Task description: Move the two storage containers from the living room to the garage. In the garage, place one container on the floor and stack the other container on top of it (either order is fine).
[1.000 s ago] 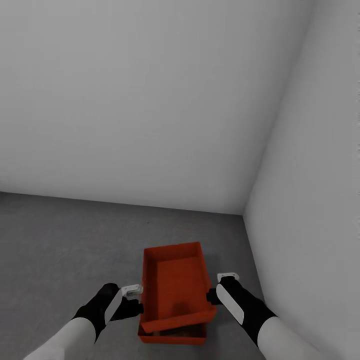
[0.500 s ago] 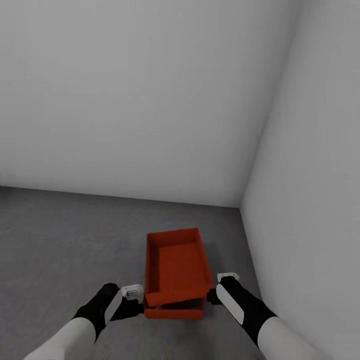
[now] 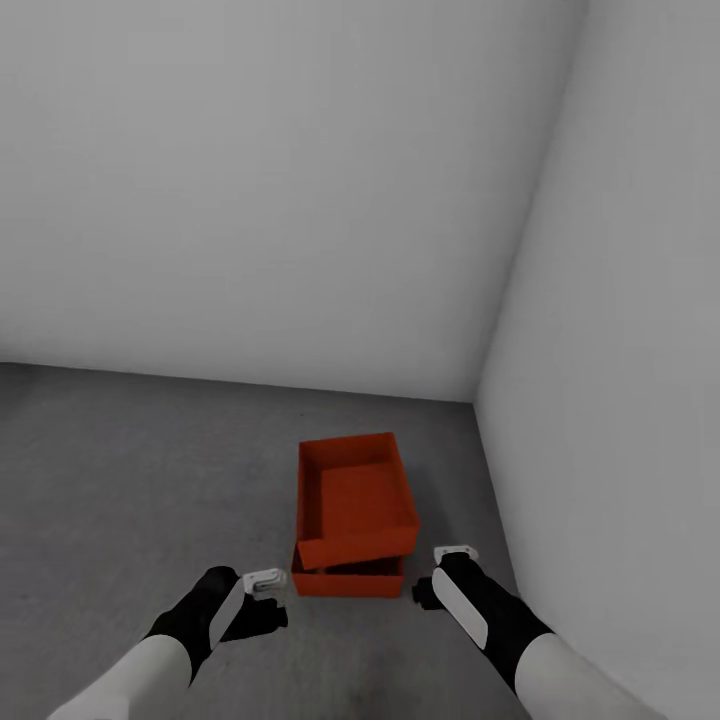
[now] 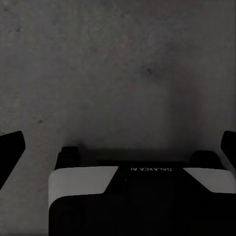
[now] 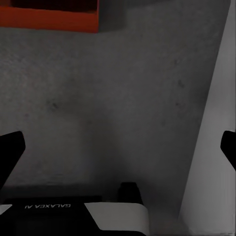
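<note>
Two orange-red storage containers stand stacked on the dark grey garage floor (image 3: pixel 140 480), near the corner of two walls. The upper container (image 3: pixel 357 497) rests slightly askew on the lower one (image 3: pixel 345 582), whose front wall shows beneath it. My left gripper (image 3: pixel 266 579) hangs open, short of the stack and to its left, over bare concrete (image 4: pixel 118 73), with nothing between its fingers. My right gripper (image 3: pixel 455 552) is open too, just right of the stack's near end and apart from it. A container's orange wall (image 5: pixel 49 18) shows at the edge of the right wrist view.
A plain grey-white back wall (image 3: pixel 280 200) meets a side wall (image 3: pixel 620 350) on the right, close to my right arm. That side wall (image 5: pixel 211 123) also shows in the right wrist view. Open concrete stretches away to the left.
The whole view has shifted: the camera has backed away, so the stacked containers now sit farther ahead of both grippers. Neither arm has changed its pose, and both grippers stay open.
</note>
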Tool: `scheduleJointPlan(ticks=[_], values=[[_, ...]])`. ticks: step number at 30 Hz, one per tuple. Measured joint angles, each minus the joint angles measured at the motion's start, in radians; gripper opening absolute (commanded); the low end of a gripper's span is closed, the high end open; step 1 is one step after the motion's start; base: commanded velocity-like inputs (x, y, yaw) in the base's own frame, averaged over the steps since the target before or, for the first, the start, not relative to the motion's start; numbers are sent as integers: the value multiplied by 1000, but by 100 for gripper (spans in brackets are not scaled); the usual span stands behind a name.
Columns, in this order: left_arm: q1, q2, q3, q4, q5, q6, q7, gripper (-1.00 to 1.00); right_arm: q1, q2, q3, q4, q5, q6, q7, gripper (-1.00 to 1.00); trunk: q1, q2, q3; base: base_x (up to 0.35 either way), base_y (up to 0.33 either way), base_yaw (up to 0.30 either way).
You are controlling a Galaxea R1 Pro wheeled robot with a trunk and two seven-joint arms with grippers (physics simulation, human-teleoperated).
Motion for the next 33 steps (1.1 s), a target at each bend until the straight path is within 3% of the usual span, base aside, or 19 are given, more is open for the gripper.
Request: scheduleJointPlan(ticks=[6,24,33], values=[[0,0,0,0,0,0,0,100,0,-1,0,0,0,0,0,100,0,0,0,-193,0,0],[0,0,0,0,0,0,0,100,0,0,0,0,0,-1,0,100,-1,0,0,-8,1,0],[0,0,0,0,0,0,0,100,0,0,0,0,0,-1,-1,100,-1,0,0,0,163,0]])
